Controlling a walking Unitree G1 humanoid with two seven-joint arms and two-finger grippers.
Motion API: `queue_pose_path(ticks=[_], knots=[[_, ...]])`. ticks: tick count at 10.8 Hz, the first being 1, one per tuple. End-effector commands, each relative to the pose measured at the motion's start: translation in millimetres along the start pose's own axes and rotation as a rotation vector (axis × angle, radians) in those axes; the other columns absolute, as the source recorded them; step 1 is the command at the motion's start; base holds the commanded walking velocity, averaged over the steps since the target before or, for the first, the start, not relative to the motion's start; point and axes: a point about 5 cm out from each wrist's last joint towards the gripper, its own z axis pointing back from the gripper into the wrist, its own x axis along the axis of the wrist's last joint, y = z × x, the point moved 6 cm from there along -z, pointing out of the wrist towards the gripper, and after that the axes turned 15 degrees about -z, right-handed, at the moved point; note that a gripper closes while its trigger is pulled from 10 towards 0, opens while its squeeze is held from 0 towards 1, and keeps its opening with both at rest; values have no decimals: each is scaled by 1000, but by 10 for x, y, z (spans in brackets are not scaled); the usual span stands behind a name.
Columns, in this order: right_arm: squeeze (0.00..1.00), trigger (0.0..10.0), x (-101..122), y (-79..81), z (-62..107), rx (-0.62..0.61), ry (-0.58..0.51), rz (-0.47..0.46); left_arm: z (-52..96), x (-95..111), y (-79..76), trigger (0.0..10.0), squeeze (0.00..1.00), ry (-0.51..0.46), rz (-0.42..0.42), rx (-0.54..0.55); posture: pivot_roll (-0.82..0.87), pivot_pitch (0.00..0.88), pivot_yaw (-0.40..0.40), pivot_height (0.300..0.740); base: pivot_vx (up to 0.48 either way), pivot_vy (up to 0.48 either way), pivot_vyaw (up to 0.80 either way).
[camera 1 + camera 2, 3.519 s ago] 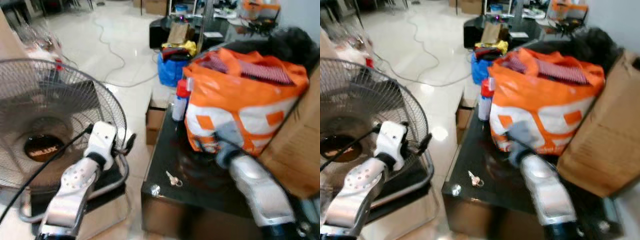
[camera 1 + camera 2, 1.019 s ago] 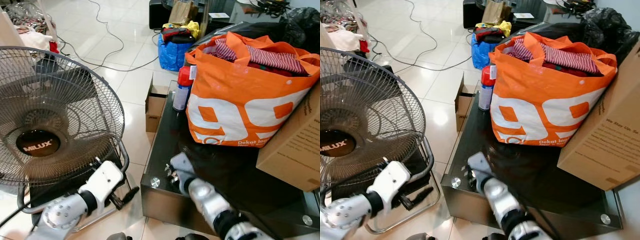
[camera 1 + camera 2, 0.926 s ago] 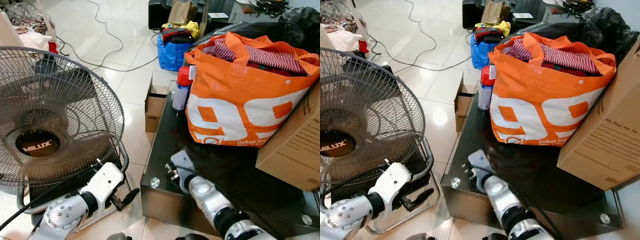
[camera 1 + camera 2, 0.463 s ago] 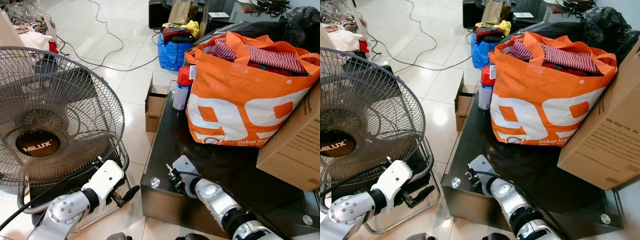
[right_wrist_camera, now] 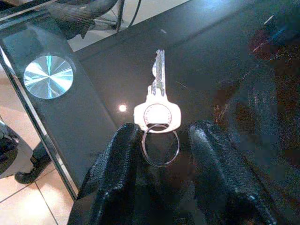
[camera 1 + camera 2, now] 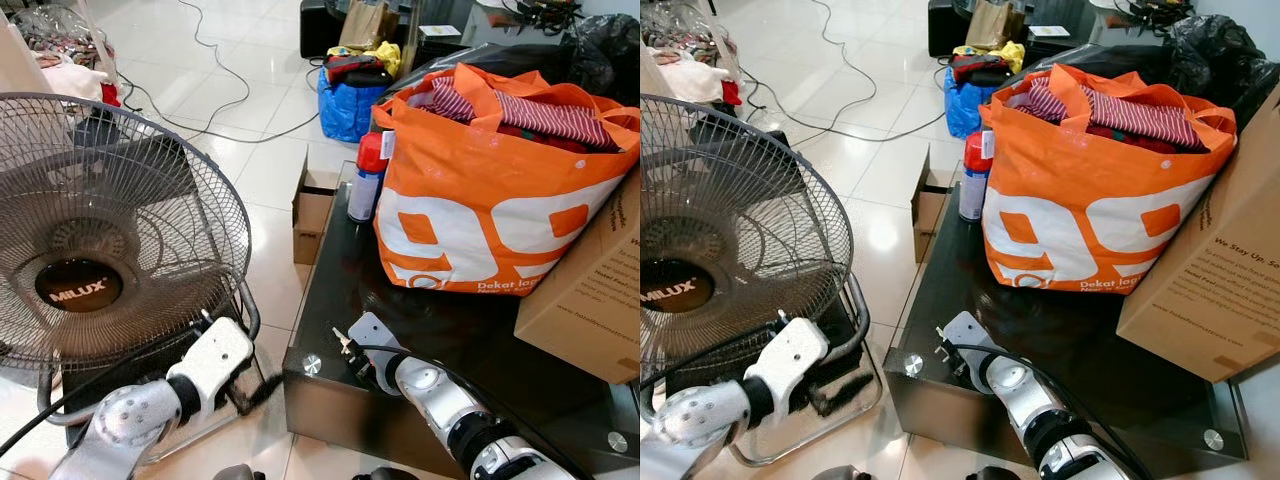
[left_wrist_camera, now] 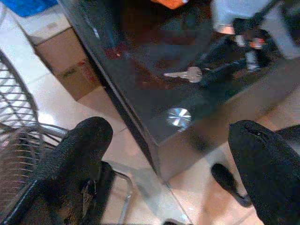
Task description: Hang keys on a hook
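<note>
Right gripper (image 5: 161, 140) straddles key (image 5: 158, 96); fan (image 6: 76, 291) reads MILUX.

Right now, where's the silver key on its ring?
The silver key lies flat on the black glass table, near its front-left corner, its ring between the right gripper fingers.

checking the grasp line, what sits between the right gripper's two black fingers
In the right wrist view, the right gripper has the silver key's thin metal ring between its fingers, lying on the black glass table.

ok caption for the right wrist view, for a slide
Right gripper open around the ring of a key lying on the black glass table.
</note>
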Motion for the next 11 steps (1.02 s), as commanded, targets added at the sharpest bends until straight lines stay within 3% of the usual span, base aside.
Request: queue_pose_path(ticks=[1, 2, 3, 4, 6, 9, 10, 11], knots=[[0, 10000, -138, -89, 29, -24, 58, 13, 9, 50, -61, 10000, 627, -13, 2, -39, -18, 57, -30, 740, 0, 0, 0], [0, 10000, -173, -80, 33, -16, 72, 26, 11, 54, -86, 10000, 631, -14, 7, -56, -19, 56, -27, 740, 0, 0, 0], [0, 8588, -200, -74, 35, -12, 84, 35, 13, 54, -106, 10000, 624, -14, 12, -70, -19, 56, -27, 740, 0, 0, 0], [0, 3569, -213, -69, 36, -8, 91, 35, 15, 54, -112, 10000, 624, -11, 14, -74, -19, 56, -27, 740, 0, 0, 0], [0, 78, -251, -88, 42, -16, 110, 29, 5, 52, -118, 10000, 624, -8, 20, -77, -21, 55, -27, 740, 0, 0, 0], [0, 0, -251, -110, 45, -27, 110, 20, 13, 52, -123, 10000, 627, -6, 19, -82, -23, 53, -28, 740, 0, 0, 0], [0, 784, -202, -155, 45, -53, 86, -6, 28, 48, -129, 10000, 624, -6, 18, -82, -23, 53, -28, 740, 0, 0, 0], [0, 784, -159, -185, 44, -72, 67, -30, 29, 46, -130, 10000, 627, -5, 18, -83, -25, 52, -25, 740, 0, 0, 0]])
